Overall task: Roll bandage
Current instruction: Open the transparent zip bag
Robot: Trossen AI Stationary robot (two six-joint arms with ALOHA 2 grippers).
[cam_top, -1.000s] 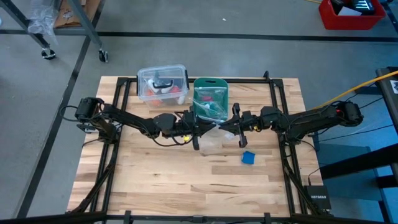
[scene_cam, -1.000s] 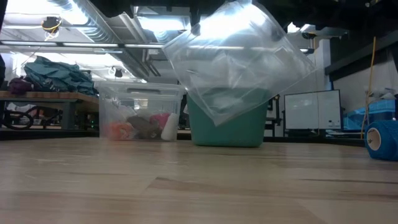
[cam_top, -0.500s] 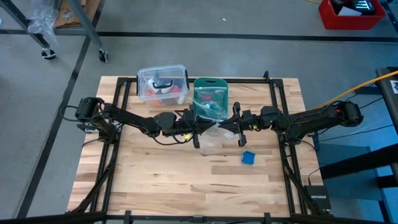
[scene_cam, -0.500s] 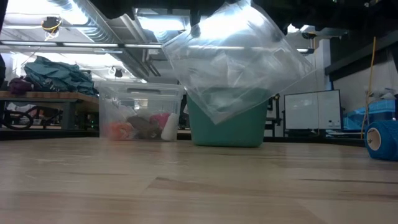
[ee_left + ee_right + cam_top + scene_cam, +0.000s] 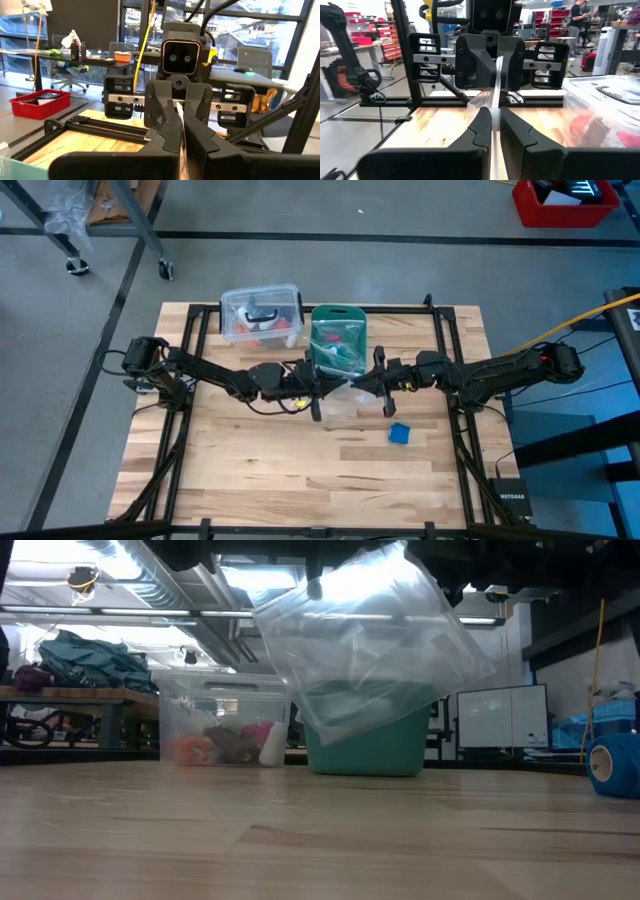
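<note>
The bandage [image 5: 399,433] is a small bright blue roll lying on the table right of centre, untouched; it also shows in the low view [image 5: 613,766]. My left gripper [image 5: 318,393] and my right gripper [image 5: 373,386] face each other above the table's middle, just in front of the teal basket [image 5: 339,338]. Both are shut on a clear plastic bag [image 5: 370,640], which hangs between them. My left gripper pinches the bag's upper edge [image 5: 181,146] between its two fingers, coming level from the table's left. The bag hangs below the fingers, clear of the table. My right gripper pinches the same upper edge [image 5: 494,111] between its two fingers, coming level from the table's right, opposite the left gripper. The thin plastic runs edge-on between the fingers, and the bag hangs tilted, lifted clear.
A clear lidded box [image 5: 261,316] with coloured items stands at the far left of the basket. Black frame rails [image 5: 190,350] run along the table's left, right and far sides. Bare wood [image 5: 300,470] lies toward the near edge.
The hanging bag has swung a little toward the low view's left and tilted, its right-hand corner dropping slightly. Both grippers stay shut on it.
</note>
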